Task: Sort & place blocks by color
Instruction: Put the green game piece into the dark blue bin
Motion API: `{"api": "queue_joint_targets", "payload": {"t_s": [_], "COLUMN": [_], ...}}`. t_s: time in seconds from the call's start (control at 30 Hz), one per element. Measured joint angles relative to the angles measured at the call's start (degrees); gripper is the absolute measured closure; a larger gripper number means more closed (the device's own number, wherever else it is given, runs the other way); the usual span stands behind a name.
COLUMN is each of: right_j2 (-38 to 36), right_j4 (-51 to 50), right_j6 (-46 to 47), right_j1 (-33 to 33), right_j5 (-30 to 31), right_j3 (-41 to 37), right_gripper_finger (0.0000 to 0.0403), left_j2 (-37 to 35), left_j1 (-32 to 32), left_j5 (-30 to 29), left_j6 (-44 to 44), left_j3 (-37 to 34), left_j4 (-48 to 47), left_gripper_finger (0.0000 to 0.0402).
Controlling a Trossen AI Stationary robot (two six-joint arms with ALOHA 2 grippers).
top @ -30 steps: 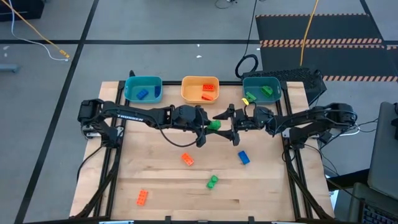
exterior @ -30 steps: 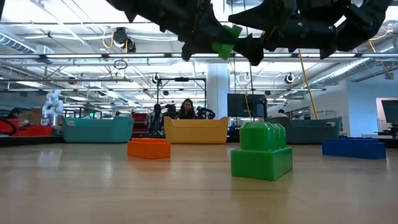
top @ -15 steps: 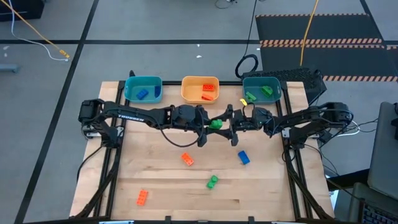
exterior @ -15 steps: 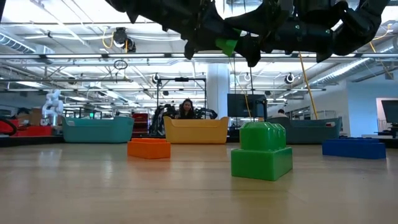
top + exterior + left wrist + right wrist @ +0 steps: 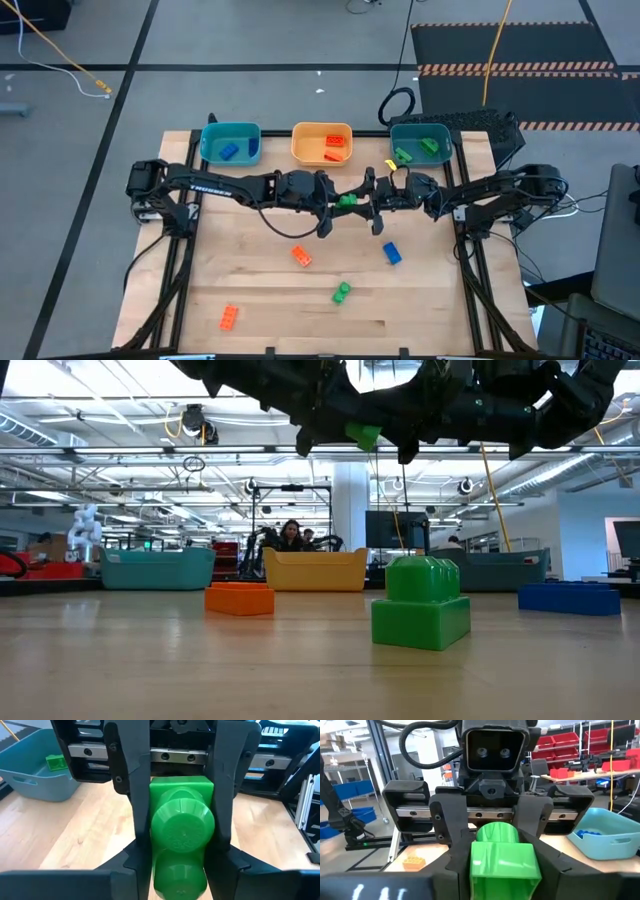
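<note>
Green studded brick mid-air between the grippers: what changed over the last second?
The right gripper moved in toward the left one and closed its fingers on the green studded plastic brick. The left gripper kept its hold, so both now clamp it above the table. The loose bricks and three trays stayed put.

Two matte black arms, chunky joints all the way down

Left arm (image 5: 215, 186) has white lettering along its link and a black cable looping underneath; right arm (image 5: 500, 192) wears a tiny yellow tag (image 5: 392, 163). Silver screw-studded rails sit behind the flat black fingers (image 5: 125, 795).
</note>
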Motion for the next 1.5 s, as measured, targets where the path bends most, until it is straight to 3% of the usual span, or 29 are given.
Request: {"api": "queue_joint_targets", "payload": {"t_s": [0.17,0.37,0.63,0.97,1.17,1.27,1.5], "right_j2": [-0.04,-1.16,-2.48,-8.32,-12.41,-13.9,-15.2], "right_j4": [0.07,-3.5,-11.81,-26.11,-35.85,-40.63,-47.3], "right_j6": [-4.36,-9.36,-13.43,-17.87,-17.34,-16.07,-12.46], "right_j1": [0.39,0.32,0.24,-2.9,-7.72,-10.72,-18.21], "right_j5": [0.0,1.88,7.35,30.98,43.65,46.51,46.87], "right_j3": [0.0,0.02,-0.11,-0.06,-0.04,-0.04,-0.04], "right_gripper_finger": [0.0276,0.0276,0.0276,0.0276,0.0276,0.0276,0.0276], "left_j2": [0.0,-0.67,-8.36,-14.65,-12.96,-11.74,-9.6], "left_j1": [0.0,0.04,0.63,-0.37,-1.02,-1.42,-1.97], "left_j5": [-0.02,-2.3,-5.06,-18.13,-19.52,-19.5,-19.83], "left_j6": [-0.89,-1.31,-0.99,-2.43,-4.12,-4.28,-5.63], "left_j3": [0.0,0.0,0.15,0.13,0.13,0.09,0.07], "left_j4": [-0.05,-3.38,-11.62,-25.09,-25.82,-26.14,-24.98], "left_gripper_finger": [0.0227,0.0219,0.0216,0.0216,0.0215,0.0215,0.0215]}}
